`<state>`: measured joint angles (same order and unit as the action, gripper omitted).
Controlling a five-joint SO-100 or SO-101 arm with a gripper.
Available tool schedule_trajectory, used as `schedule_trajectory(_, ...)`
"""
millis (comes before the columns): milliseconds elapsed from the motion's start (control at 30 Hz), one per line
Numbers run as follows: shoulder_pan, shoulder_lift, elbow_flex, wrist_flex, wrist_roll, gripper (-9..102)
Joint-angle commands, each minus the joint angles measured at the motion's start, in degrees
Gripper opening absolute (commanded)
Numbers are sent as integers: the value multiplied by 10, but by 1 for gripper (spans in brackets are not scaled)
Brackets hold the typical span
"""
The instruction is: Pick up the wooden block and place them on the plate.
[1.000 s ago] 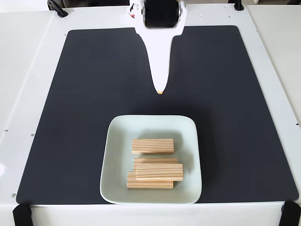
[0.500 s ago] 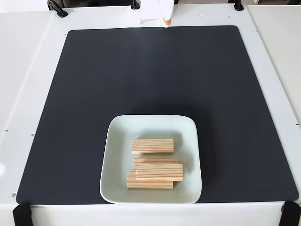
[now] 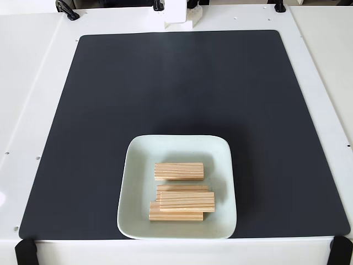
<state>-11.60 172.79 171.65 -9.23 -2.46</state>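
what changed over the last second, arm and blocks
The arm pulled back from above the mat's middle toward the top edge of the fixed view. The wooden blocks lie on the plate exactly as before; nothing was gripped or released.

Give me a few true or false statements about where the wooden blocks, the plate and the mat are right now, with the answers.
1. All the wooden blocks lie on the plate. True.
2. The plate sits at the far edge of the black mat. False: it sits at the mat's near edge.
3. One block lies apart from the others, farther up the plate. True.
4. A block lies on the mat beside the plate. False: every block is on the plate.
5. The nearer blocks overlap in a pile. True.
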Motion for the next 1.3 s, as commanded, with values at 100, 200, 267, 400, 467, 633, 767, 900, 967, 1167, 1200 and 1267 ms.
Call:
schedule_trajectory(100,-1,167,103,26,4,-1)
schedule_trajectory(200,-3,190,100,110,4,0)
schedule_trajectory(267,-3,195,100,164,4,0)
schedule_trajectory(400,-4,198,100,242,4,0)
schedule_trajectory(467,-4,198,100,273,4,0)
schedule_trajectory(633,-4,204,100,364,3,0)
schedule_trajectory(767,-4,205,100,410,0,0)
schedule_trajectory(900,-4,205,100,458,-6,0)
schedule_trajectory(967,-4,205,100,500,-6,0)
schedule_trajectory(1167,-4,206,99,545,-7,0)
schedule_trajectory(1200,-4,206,99,545,-7,0)
schedule_trajectory(1267,-4,206,99,545,-6,0)
